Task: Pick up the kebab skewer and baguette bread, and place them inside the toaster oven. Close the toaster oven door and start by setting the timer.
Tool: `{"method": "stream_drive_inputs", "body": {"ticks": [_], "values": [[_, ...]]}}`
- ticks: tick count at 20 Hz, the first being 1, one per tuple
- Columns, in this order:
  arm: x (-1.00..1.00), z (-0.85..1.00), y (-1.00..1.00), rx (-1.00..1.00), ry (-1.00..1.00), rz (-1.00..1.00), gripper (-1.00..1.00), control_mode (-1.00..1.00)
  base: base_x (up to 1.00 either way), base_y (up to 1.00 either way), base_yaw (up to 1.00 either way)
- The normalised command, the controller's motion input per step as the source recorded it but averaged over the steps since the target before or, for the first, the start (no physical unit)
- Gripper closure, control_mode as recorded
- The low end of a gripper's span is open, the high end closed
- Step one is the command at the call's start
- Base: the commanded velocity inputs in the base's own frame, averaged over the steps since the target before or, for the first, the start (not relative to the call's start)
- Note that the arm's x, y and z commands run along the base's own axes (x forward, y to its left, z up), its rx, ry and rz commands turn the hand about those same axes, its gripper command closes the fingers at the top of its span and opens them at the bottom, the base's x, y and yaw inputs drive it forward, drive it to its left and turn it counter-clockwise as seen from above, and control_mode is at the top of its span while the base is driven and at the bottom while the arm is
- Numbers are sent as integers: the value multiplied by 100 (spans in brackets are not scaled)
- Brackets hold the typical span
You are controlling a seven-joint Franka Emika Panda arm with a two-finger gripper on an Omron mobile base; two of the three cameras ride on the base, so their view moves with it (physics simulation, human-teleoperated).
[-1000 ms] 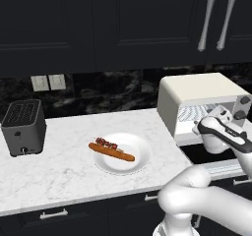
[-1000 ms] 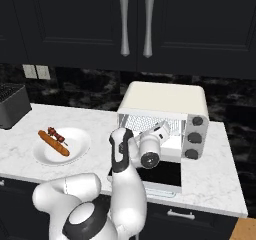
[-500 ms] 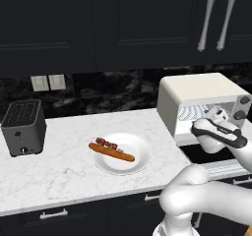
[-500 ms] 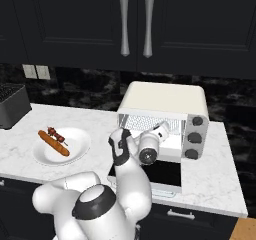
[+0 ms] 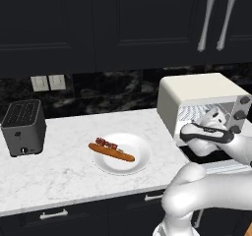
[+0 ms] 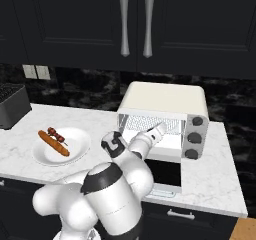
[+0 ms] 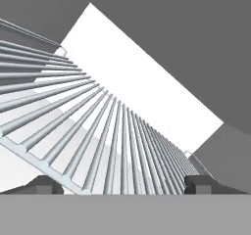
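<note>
I had the claw (image 7: 118, 184) right at the mouth of the toaster oven (image 5: 197, 98), its two dark fingertips (image 7: 43, 184) spread wide with nothing between them. Through the hand camera I looked along the wire rack (image 7: 93, 131), its bars fanning away at a tilt toward the pale back wall. The toaster oven door (image 6: 162, 178) hung down and open in front of the cavity, over the edge of the worktop (image 5: 64, 168).

From the left base camera, my own white forearm and wrist crossed the oven opening and hid much of the rack; the dark knobs (image 5: 241, 113) stood clear at the right of the box. From the right base camera the arm's big elbow filled the foreground and covered part of the door.

The kebab skewer (image 5: 106, 143) and the baguette bread (image 5: 111, 152) lay side by side on the white plate (image 5: 140, 157), well apart from the oven, to its left. They seemed to touch along their length, though I could not be sure at that size. Further left sat a black slot toaster (image 5: 23, 127), with two wall sockets (image 5: 48, 82) on the dark backsplash behind it. Dark cabinets with silver handles (image 6: 135, 23) hung above.
</note>
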Motion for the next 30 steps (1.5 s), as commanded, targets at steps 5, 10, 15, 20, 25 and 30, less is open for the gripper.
{"method": "stream_drive_inputs", "body": {"ticks": [5,10,15,20,25,30], "values": [[1,-2,-10,3,2,0,100,-100,0,0,0],[-6,1,-17,9,10,0,100,-100,0,0,0],[-32,19,-26,12,1,1,100,-100,0,0,0],[-56,16,-14,14,0,3,100,-100,0,0,0],[-57,46,-10,18,28,8,100,-100,0,0,0],[-69,45,-9,20,30,14,100,-100,0,0,0]]}}
